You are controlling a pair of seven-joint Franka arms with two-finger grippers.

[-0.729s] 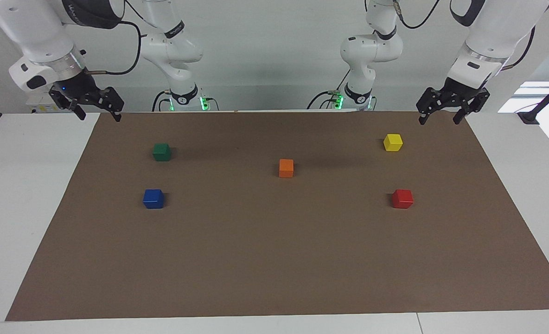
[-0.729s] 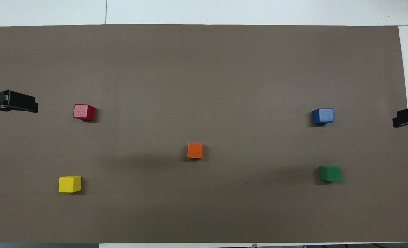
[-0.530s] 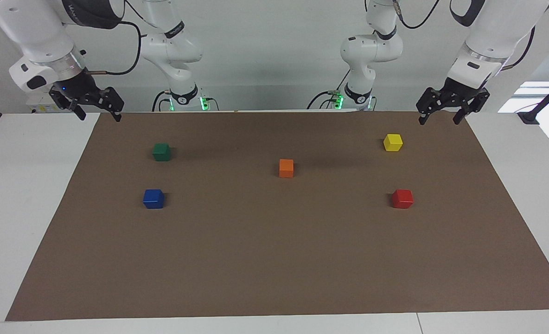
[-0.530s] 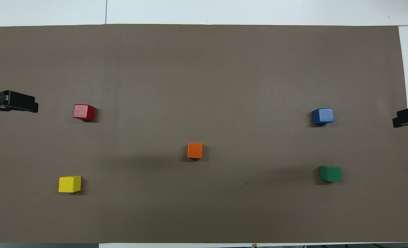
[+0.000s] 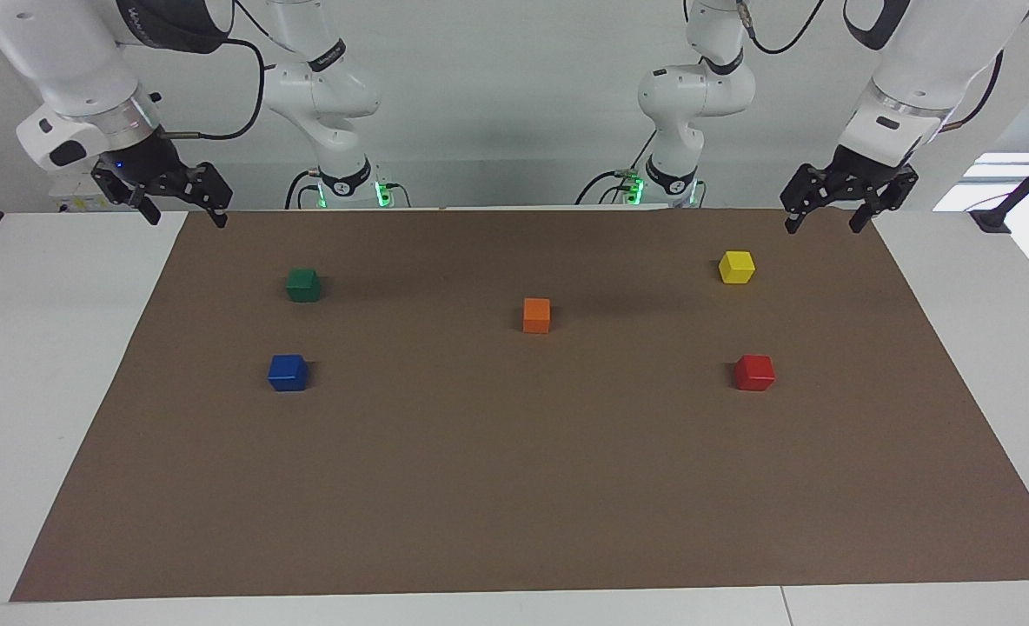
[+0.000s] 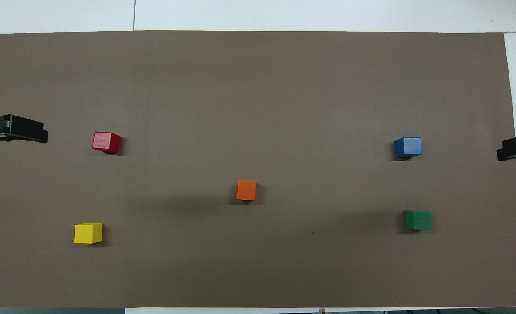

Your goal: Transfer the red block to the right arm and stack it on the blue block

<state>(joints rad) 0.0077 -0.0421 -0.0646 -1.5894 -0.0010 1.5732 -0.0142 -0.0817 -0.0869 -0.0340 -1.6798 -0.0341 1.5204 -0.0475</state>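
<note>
The red block (image 5: pixel 754 372) (image 6: pixel 106 142) lies on the brown mat toward the left arm's end of the table. The blue block (image 5: pixel 288 372) (image 6: pixel 409 147) lies on the mat toward the right arm's end, about as far from the robots as the red one. My left gripper (image 5: pixel 822 228) hangs open and empty over the mat's edge at its own end, apart from the red block. My right gripper (image 5: pixel 186 217) hangs open and empty over the mat's edge at its own end. Only their tips show in the overhead view.
A yellow block (image 5: pixel 736 266) lies nearer to the robots than the red block. A green block (image 5: pixel 303 284) lies nearer to the robots than the blue block. An orange block (image 5: pixel 536 314) lies mid-mat. The brown mat (image 5: pixel 514 487) covers most of the white table.
</note>
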